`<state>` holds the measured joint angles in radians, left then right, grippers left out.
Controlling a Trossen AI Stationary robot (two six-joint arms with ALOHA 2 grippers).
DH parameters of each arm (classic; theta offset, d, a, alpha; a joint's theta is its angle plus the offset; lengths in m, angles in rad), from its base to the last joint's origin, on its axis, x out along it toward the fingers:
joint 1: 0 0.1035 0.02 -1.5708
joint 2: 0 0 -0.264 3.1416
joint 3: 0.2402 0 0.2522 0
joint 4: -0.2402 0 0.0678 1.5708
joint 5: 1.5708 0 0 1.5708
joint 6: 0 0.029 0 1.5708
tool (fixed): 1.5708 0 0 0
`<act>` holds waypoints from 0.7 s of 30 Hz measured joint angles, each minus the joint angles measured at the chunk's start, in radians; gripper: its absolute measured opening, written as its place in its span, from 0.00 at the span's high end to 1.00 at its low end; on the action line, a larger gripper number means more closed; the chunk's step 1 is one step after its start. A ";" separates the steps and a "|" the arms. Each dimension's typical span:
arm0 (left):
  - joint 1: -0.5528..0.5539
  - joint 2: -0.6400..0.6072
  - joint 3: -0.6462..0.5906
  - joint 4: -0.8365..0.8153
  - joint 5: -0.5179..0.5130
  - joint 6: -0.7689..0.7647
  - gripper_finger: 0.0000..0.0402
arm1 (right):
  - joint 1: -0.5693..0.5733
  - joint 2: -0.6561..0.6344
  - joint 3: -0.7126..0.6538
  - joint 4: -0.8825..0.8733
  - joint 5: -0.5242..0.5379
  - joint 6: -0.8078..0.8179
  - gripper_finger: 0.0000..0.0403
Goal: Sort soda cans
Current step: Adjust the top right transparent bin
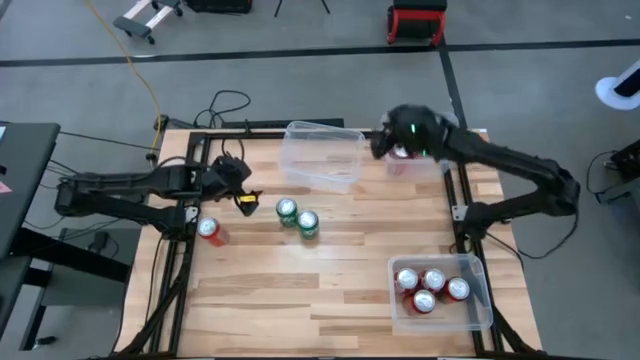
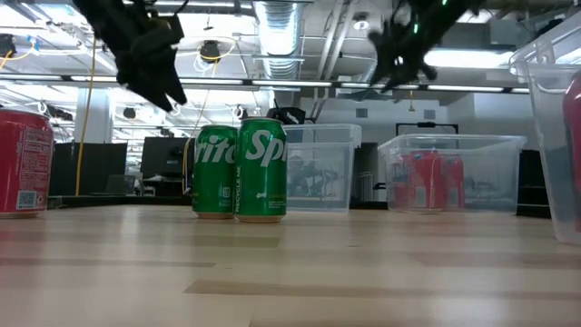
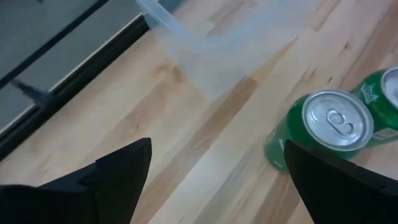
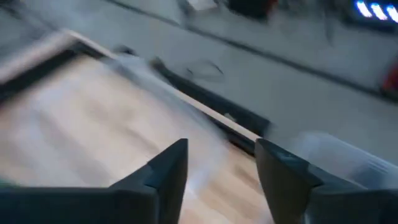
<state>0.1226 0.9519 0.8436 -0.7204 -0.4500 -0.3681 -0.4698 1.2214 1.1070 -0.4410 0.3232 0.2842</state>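
Two green soda cans [image 1: 287, 210] [image 1: 308, 223] stand upright side by side on the wooden table, and show in the low view as well [image 2: 215, 171] [image 2: 262, 169]. One red can [image 1: 210, 232] stands alone near the left edge. My left gripper [image 1: 245, 201] [image 3: 214, 186] is open and hovers just left of the green cans [image 3: 329, 127], touching nothing. My right gripper [image 1: 385, 148] [image 4: 221, 168] is open and holds nothing, raised over the far right of the table, where a clear bin [image 2: 449, 145] holds red cans. Several red cans [image 1: 428, 285] sit in the near-right bin [image 1: 480, 300].
An empty-looking clear bin [image 1: 322, 155] sits at the far middle, beyond the green cans. Bare wood lies in the table's middle and near left. A black frame runs along the table's edges [image 1: 180, 270]. Cables lie on the floor beyond the far edge.
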 joint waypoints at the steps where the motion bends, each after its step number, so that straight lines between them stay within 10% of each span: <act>1: 0.000 0.000 -0.023 0.034 0.000 0.017 0.10 | -0.052 0.021 0.012 -0.029 -0.032 0.002 0.51; 7: 0.024 0.000 -0.134 0.164 -0.013 0.141 0.10 | -0.196 0.170 0.068 -0.216 -0.442 -0.065 0.64; 21: 0.098 0.000 -0.178 0.178 -0.012 0.202 0.10 | -0.127 0.265 0.260 -0.574 -0.170 -0.154 0.47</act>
<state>0.2211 0.9524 0.6659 -0.5423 -0.4622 -0.1658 -0.5971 1.4868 1.3672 -1.0150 0.1530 0.1299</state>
